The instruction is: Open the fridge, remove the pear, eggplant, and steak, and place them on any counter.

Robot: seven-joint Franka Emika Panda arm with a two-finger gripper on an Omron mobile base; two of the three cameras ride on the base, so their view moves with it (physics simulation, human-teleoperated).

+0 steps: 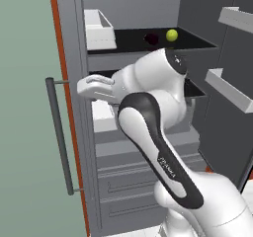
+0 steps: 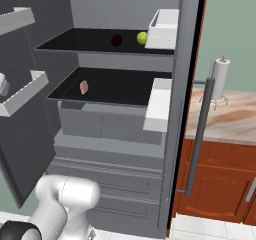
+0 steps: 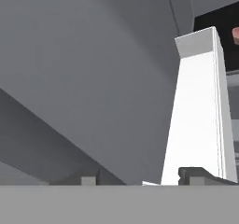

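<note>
With the fridge (image 2: 125, 134) standing open, the pear (image 2: 142, 37) and eggplant (image 2: 116, 40) sit side by side on the upper shelf (image 2: 75, 44), the steak (image 2: 84, 87) below. Whether the hand (image 3: 140, 177), close against a white door bin (image 3: 198, 115), is open or closed cannot be told.

The fridge (image 1: 74, 43) stands open. On its upper shelf (image 1: 197, 42), at one o'clock from the white arm (image 1: 148, 117), the pear (image 1: 171, 35) sits just beside the dark eggplant (image 1: 151, 39), at its three o'clock.
</note>
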